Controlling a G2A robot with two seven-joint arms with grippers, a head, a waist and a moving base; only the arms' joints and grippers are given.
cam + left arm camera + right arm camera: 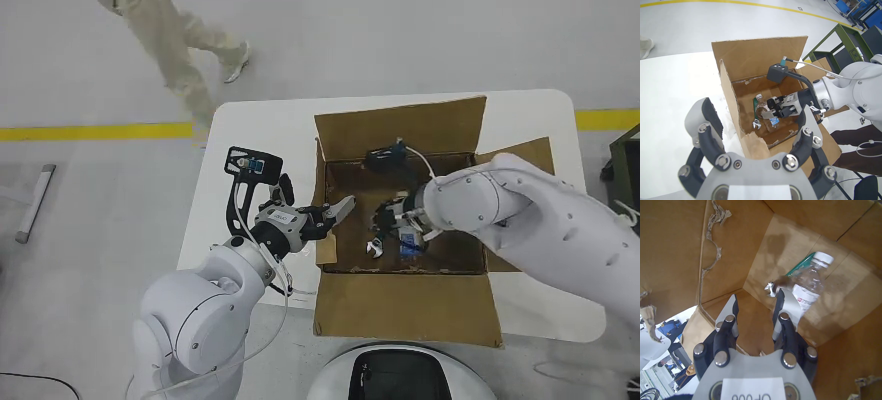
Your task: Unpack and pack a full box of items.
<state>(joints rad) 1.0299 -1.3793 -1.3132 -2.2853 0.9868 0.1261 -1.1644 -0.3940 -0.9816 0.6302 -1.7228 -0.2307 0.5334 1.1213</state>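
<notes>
Right tool (757, 296) open and empty, low inside box (400, 130); bottle (810, 283) lies flat on box floor beside wrench (755, 109), beside one finger, cap toward far wall; left tool (757, 111) open, outside.

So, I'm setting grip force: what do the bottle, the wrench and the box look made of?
Bottle: clear, thin, glossy plastic; the box floor shows through it. Wrench: bare shiny metal head, with a green handle that is probably coated or sleeved. Box: brown corrugated cardboard, matt, with torn ragged edges.
</notes>
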